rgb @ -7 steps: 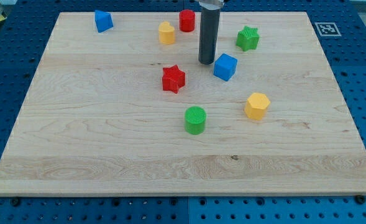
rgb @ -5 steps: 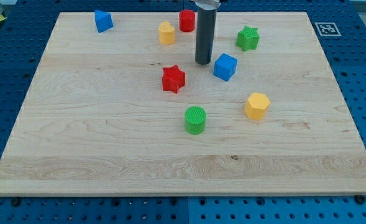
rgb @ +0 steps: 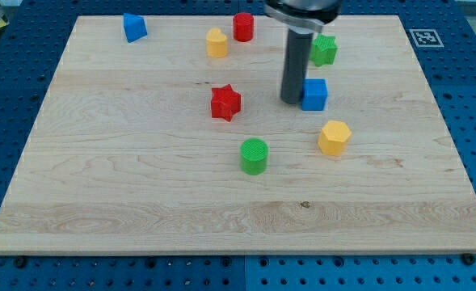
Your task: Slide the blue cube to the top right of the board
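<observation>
The blue cube (rgb: 314, 94) sits right of the board's centre, below the green star (rgb: 325, 49). My tip (rgb: 292, 100) stands on the board right against the cube's left side, touching it. The rod rises from there to the view's top and hides part of the green star's left edge.
A red star (rgb: 225, 103) lies left of the tip. A green cylinder (rgb: 254, 155) and a yellow hexagonal block (rgb: 334, 137) lie below. A red cylinder (rgb: 243, 27), a yellow block (rgb: 216, 43) and a second blue block (rgb: 134, 27) lie along the top. A marker tag (rgb: 423, 37) is at the top right corner.
My tip has moved right and slightly down, from left of the blue cube to against it. The blue cube has slid to the right and a little down, and turned.
</observation>
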### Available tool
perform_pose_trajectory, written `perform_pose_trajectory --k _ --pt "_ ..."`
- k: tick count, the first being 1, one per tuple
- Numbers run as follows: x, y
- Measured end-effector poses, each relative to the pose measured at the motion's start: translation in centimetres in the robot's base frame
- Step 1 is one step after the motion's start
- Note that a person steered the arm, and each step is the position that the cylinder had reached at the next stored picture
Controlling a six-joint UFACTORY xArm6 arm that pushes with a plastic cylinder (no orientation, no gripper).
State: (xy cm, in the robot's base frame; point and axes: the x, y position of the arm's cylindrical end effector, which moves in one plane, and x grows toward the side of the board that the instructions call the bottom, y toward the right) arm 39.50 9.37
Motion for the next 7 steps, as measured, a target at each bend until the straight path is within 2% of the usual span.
perform_pose_trajectory --k 1,3,4,5,6,7 --pt "0.0 4.5" --pt "0.2 9.9" --pt "2.6 10.4" --pt "4.4 14.0" --pt "5.0 15.8" --pt "4.2 13.8"
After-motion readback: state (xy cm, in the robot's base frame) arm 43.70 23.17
